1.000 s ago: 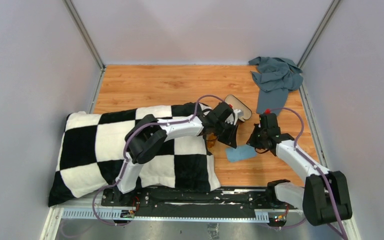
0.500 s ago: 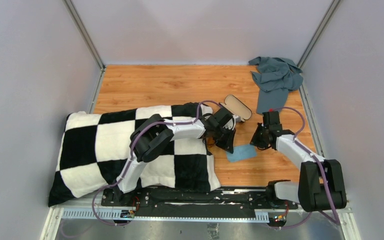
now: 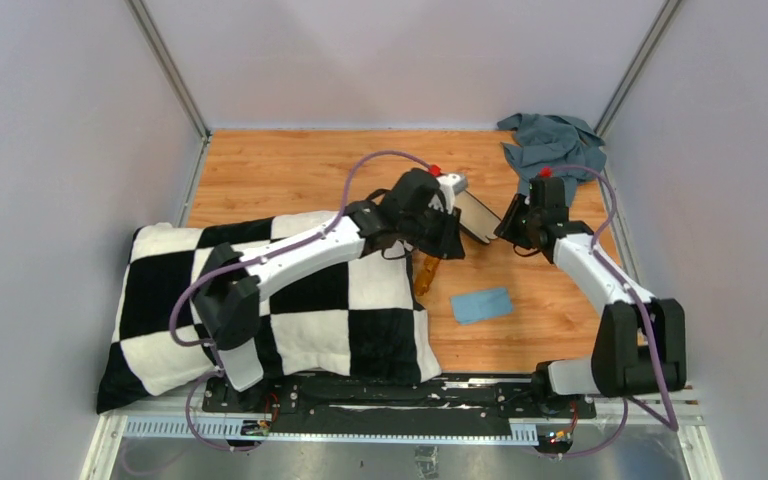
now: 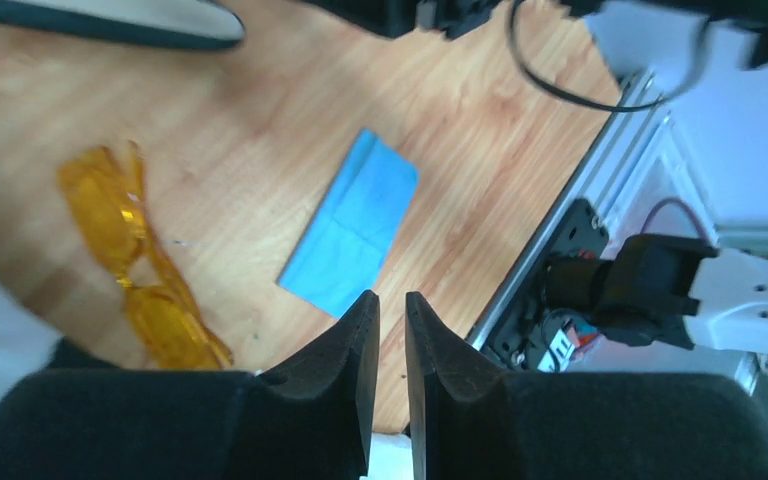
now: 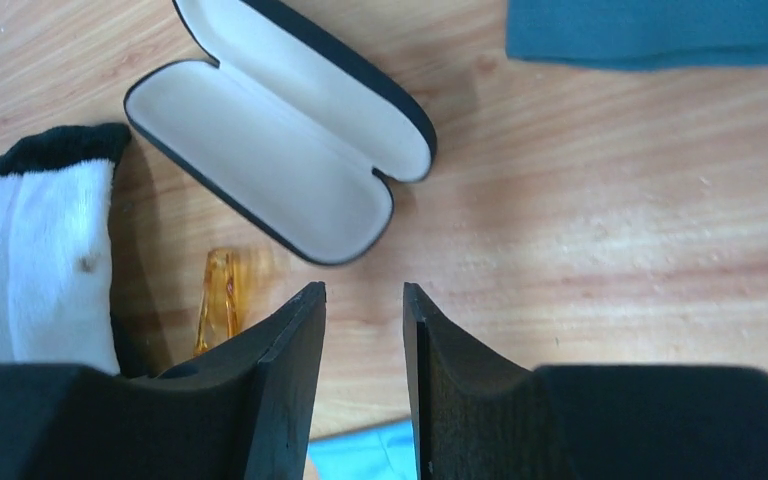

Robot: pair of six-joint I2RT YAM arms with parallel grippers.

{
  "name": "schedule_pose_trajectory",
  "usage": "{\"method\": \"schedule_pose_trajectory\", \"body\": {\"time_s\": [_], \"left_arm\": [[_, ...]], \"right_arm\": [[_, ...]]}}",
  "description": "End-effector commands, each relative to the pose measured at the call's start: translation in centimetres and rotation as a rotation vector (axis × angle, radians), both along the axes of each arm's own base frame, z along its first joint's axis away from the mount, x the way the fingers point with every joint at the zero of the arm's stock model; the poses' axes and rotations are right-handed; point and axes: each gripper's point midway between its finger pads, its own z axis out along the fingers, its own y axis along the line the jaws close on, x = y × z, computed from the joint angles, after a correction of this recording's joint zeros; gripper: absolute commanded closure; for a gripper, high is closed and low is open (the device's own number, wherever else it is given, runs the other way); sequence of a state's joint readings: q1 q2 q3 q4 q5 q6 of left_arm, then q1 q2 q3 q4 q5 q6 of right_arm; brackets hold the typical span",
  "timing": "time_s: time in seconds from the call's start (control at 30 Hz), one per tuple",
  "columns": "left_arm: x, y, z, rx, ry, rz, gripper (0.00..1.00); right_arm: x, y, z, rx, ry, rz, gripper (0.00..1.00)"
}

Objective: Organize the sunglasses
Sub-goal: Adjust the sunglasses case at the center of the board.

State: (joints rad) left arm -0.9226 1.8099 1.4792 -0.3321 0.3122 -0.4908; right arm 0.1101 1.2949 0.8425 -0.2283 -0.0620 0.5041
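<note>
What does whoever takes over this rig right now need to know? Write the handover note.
Left gripper: fingers nearly together, holding nothing, raised above the table.
Right gripper: fingers slightly apart, holding nothing, hovering just short of the case.
Sunglasses: lying on the wood beside the checkered blanket, apart from the case.
Case: open, nothing inside.
Blue cloth: flat on the wood near the sunglasses.
Done: the case lies open.
Left: pick up the sunglasses, set them in the case, then probably close it.
</note>
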Motion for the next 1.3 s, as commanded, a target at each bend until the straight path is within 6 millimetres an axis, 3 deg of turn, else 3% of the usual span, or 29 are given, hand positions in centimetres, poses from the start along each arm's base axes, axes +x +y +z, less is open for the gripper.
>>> {"method": "schedule_pose_trajectory", "body": {"time_s": [0.0,0.17,0.33,0.43,0.57,0.67,0.83,1.07,1.27], "left_arm": [[2.0,3.4,1.8,-0.008,-0.035,0.11,0.77],[2.8,6.2,2.0,-0.003,-0.036,0.186,0.76],[3.2,7.3,1.2,0.007,-0.016,0.216,0.75],[3.2,7.5,0.8,0.018,-0.004,0.213,0.75],[3.1,8.0,0.1,0.039,0.007,0.22,0.75],[3.2,8.3,-0.3,0.048,0.013,0.224,0.75],[3.2,7.9,-0.5,0.042,0.026,0.212,0.75],[3.0,7.4,-0.5,0.025,0.041,0.195,0.75],[2.9,7.3,-0.7,0.018,0.047,0.192,0.75]], "right_arm": [[2.5,1.3,-0.1,0.063,0.022,0.044,0.6],[5.7,4.4,-0.3,0.174,0.002,0.144,0.55],[8.3,7.3,-1.1,0.232,-0.003,0.237,0.5],[8.9,8.6,-2.7,0.263,0.043,0.28,0.49],[8.0,9.1,-3.6,0.29,0.093,0.311,0.49],[6.1,8.0,-4.5,0.244,0.153,0.282,0.49],[3.3,4.4,-6.3,0.132,0.226,0.181,0.47],[2.5,-1.2,-7.3,0.138,0.25,0.04,0.47],[2.6,-1.4,-5.4,0.172,0.198,0.05,0.47]]}}
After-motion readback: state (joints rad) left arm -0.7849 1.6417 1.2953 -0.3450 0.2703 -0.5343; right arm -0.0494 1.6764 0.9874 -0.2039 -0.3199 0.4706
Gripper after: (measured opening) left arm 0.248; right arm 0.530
